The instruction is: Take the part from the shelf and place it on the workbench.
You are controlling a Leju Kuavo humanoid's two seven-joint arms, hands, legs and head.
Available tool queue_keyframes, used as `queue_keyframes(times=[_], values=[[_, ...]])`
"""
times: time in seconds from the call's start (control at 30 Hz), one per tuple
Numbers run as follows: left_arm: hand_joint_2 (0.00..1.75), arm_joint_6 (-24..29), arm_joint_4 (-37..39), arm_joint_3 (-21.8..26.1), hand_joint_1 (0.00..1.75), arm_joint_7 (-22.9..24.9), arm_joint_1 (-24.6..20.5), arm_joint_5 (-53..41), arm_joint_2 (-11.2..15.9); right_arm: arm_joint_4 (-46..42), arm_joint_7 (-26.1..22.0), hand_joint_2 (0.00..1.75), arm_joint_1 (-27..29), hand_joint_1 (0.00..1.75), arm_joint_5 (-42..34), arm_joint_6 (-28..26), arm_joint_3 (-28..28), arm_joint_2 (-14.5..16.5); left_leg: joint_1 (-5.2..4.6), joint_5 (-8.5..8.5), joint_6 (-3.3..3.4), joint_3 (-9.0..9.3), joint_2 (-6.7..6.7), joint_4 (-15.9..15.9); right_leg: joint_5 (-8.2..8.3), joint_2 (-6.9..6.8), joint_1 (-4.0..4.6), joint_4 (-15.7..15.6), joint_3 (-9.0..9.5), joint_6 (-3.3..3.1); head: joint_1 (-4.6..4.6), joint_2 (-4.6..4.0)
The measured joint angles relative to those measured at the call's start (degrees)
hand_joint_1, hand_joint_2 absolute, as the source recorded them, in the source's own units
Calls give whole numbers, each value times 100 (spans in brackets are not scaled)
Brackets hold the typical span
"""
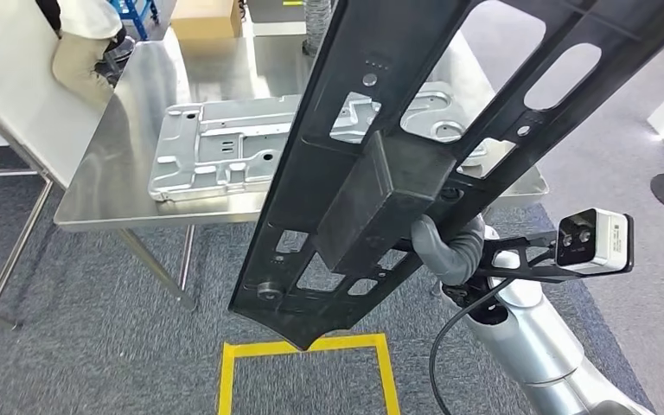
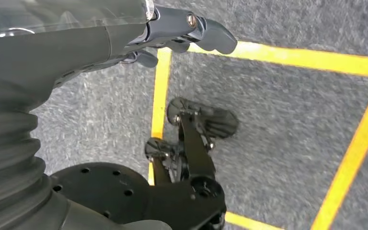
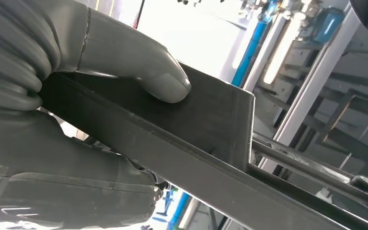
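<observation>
Long black perforated plastic frame panel (image 1: 450, 130), carried in front of the steel counter (image 1: 130, 147).
Rigid, unwieldy, probably light; right hand (image 1: 450, 251) fingers clamp its box-shaped block; left hand (image 2: 182, 28) open, empty.

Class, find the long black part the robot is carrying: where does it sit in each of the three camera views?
Head view: black part runs diagonally across the middle, in front of the workbench.
Left wrist view: not in it.
Right wrist view: its boxy section crosses the picture.
Shared landmark: the right hand gripping that section, its thumb pressed on top.
</observation>
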Motion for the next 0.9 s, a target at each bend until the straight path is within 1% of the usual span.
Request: queue_keyframes(times=[0.03,0.1,0.13,0.17,0.2,0.23,0.27,0.3,0.33,0.37,0.4,0.43,0.47,0.5,0.53,0.6,0.63,0.67,0.7,0.73,0.8,0.83,0.87,0.9], values=[[175,-2,0,1,0,-5,-1,1,2,-2,15,175,2,175,22,-31,6,1,-11,122,37,19,-2,-104,-39,17,4,13,22,40,-5,-1],[175,-9,0,2,0,-23,-11,2,5,-6,38,175,8,175,63,-85,13,-1,-31,114,123,60,5,-120,-57,23,4,56,29,110,-9,0],[175,-13,0,2,0,-36,-12,2,5,-6,49,175,12,175,90,-116,13,-3,-24,106,161,98,6,-144,-48,-18,1,147,1,134,-8,0],[175,-18,0,2,0,-50,-13,1,5,-6,54,175,15,175,124,-150,11,-7,-17,86,195,145,8,-166,-59,-84,-2,326,-96,155,-2,0],[175,-22,0,2,0,-67,-14,1,7,-4,58,175,18,175,166,-189,11,-10,-9,61,223,192,11,-186,-119,-154,-5,605,-263,179,8,0],[175,-26,0,2,0,-79,-14,0,9,1,54,175,32,175,224,-229,10,-11,-10,27,245,231,14,-197,-230,-224,-11,960,-490,205,15,0],[175,-27,0,2,0,-86,-14,-3,11,10,36,175,62,175,292,-261,8,-15,-12,-12,258,265,17,-201,-381,-260,-18,1322,-746,229,23,1],[175,-26,0,2,0,-88,-12,-6,12,23,7,175,114,175,365,-289,2,-19,-14,-55,264,307,18,-201,-509,-272,-26,1600,-974,248,24,1],[175,-22,0,2,0,-84,-7,-10,13,39,-25,175,176,175,444,-310,-6,-25,-15,-104,265,362,17,-201,-550,-276,-32,1717,-1128,256,26,1],[175,-18,0,2,0,-79,1,-13,12,55,-53,175,236,175,516,-324,-16,-34,-16,-158,262,431,16,-201,-464,-279,-33,1632,-1183,251,29,1],[175,-14,0,2,0,-75,7,-14,10,71,-74,175,284,175,578,-333,-27,-44,-19,-215,254,510,16,-201,-252,-285,-30,1354,-1144,231,31,1],[175,-12,0,2,0,-72,11,-14,5,87,-86,175,317,175,630,-339,-40,-54,-22,-274,241,586,18,-205,55,-306,-16,949,-1040,192,36,1],[175,-8,1,2,0,-69,10,-12,-2,109,-95,175,343,175,676,-343,-53,-64,-31,-331,219,657,22,-202,323,-334,6,570,-940,146,36,0],[175,-4,1,2,0,-67,5,-9,-9,134,-101,175,364,175,716,-347,-64,-71,-41,-384,190,706,28,-205,497,-361,30,292,-864,105,42,0],[175,0,2,2,0,-64,0,-6,-15,162,-105,175,382,175,753,-351,-72,-75,-49,-428,158,741,37,-214,596,-382,51,137,-826,69,45,0],[175,9,2,2,0,-58,-10,-1,-18,216,-129,175,396,175,846,-369,-78,-78,-59,-462,84,801,50,-206,575,-369,59,82,-779,15,51,0],[175,13,2,2,0,-55,-14,0,-17,234,-142,175,393,175,913,-398,-84,-78,-55,-477,56,810,49,-153,574,-355,49,60,-731,-18,51,0],[175,20,2,2,0,-54,-17,5,-16,247,-150,175,379,175,978,-440,-91,-74,-51,-497,29,770,43,-15,554,-344,36,39,-676,-55,44,0],[175,29,2,3,0,-53,-22,16,-17,251,-140,175,361,175,1031,-496,-99,-68,-45,-561,7,649,37,223,532,-336,27,23,-621,-89,37,0],[175,41,2,6,0,-50,-23,32,-19,241,-93,175,347,175,1054,-554,-104,-58,-37,-672,-12,439,30,579,503,-330,22,10,-578,-114,28,0],[175,62,2,16,0,-45,-14,67,-25,157,73,175,341,175,1008,-633,-114,-53,-32,-970,-44,-53,28,1301,428,-304,27,10,-509,-137,20,1],[175,67,2,20,0,-44,-1,76,-27,75,178,175,351,175,959,-652,-128,-64,-30,-1062,-47,-232,28,1492,385,-288,29,11,-463,-137,21,1],[175,69,2,23,0,-44,13,82,-27,-22,273,175,359,175,900,-648,-153,-83,-31,-1032,-44,-312,28,1472,337,-273,31,13,-403,-132,20,0],[175,70,2,25,0,-43,25,84,-27,-117,354,175,360,175,839,-620,-184,-104,-31,-864,-33,-295,28,1250,285,-261,31,13,-329,-124,20,1]])
